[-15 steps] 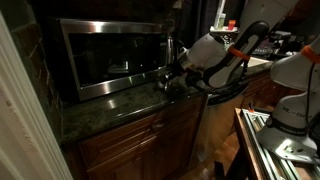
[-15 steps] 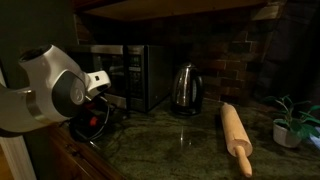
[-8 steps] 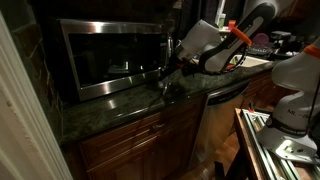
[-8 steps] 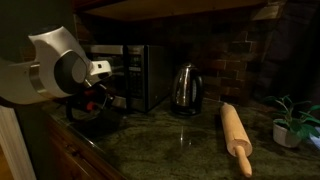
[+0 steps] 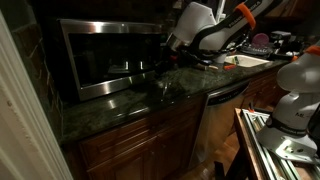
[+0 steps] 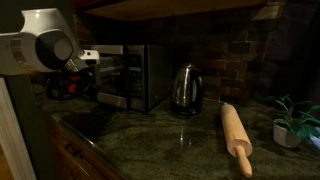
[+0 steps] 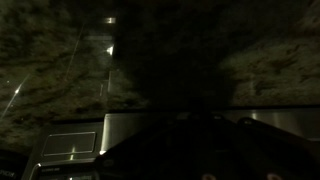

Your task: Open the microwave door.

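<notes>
The microwave door (image 5: 108,55) is a wide dark glass panel in a steel frame, and it looks shut against the boxy microwave. It also shows from the side in an exterior view (image 6: 112,74). My gripper (image 5: 166,58) hangs dark in front of the microwave's right end, at about the door's mid height. In an exterior view my gripper (image 6: 84,62) sits in front of the microwave's face, below the white arm. The wrist view is very dark: only a steel panel (image 7: 70,146) and stone surface show, and the jaws cannot be made out.
A green granite counter (image 5: 120,105) runs under the microwave above wooden cabinets (image 5: 130,145). A steel kettle (image 6: 184,88) stands beside the microwave. A wooden rolling pin (image 6: 237,137) and a small potted plant (image 6: 290,122) lie further along.
The arm has risen from counter level and swung toward the microwave's front. The gripper now sits higher, beside the door's right end. The door has not moved.
</notes>
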Controlling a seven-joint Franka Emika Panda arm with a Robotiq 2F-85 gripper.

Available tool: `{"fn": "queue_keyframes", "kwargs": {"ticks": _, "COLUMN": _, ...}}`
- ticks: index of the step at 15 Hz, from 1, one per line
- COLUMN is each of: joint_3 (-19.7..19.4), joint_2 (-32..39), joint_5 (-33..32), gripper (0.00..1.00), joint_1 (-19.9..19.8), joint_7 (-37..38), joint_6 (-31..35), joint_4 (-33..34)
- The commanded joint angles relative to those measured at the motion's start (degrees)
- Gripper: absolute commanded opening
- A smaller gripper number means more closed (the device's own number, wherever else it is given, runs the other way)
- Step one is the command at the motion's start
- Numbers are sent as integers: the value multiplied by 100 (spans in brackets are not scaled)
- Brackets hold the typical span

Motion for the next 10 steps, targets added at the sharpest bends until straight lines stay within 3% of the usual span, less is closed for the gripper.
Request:
{"fn": "queue_keyframes", "kwargs": {"ticks": 1, "joint_3": -1050, "joint_2": -580, "joint_5": 1159, "gripper": 27, "joint_1": 1223, "joint_7": -669, "joint_6": -932, "joint_4": 167}}
{"fn": "queue_keyframes", "kwargs": {"ticks": 4, "joint_3": -1960, "joint_2": -1264, "joint_5": 2262, "gripper": 47, "joint_1": 2038, "joint_7": -1371, "joint_6": -1966, "joint_4": 210}}
{"fn": "queue_keyframes", "kwargs": {"ticks": 5, "joint_3": -2644, "joint_2": -1373, "joint_5": 2061, "gripper": 56, "joint_1": 2653, "joint_7": -1242, "joint_6": -2310, "joint_4": 174}}
{"fn": "queue_keyframes", "kwargs": {"ticks": 10, "joint_3": -4830, "joint_2": -2085, "joint_5": 1246, "gripper": 93, "joint_1": 4475, "joint_7": -1354, "joint_6": -4282, "joint_4": 99}}
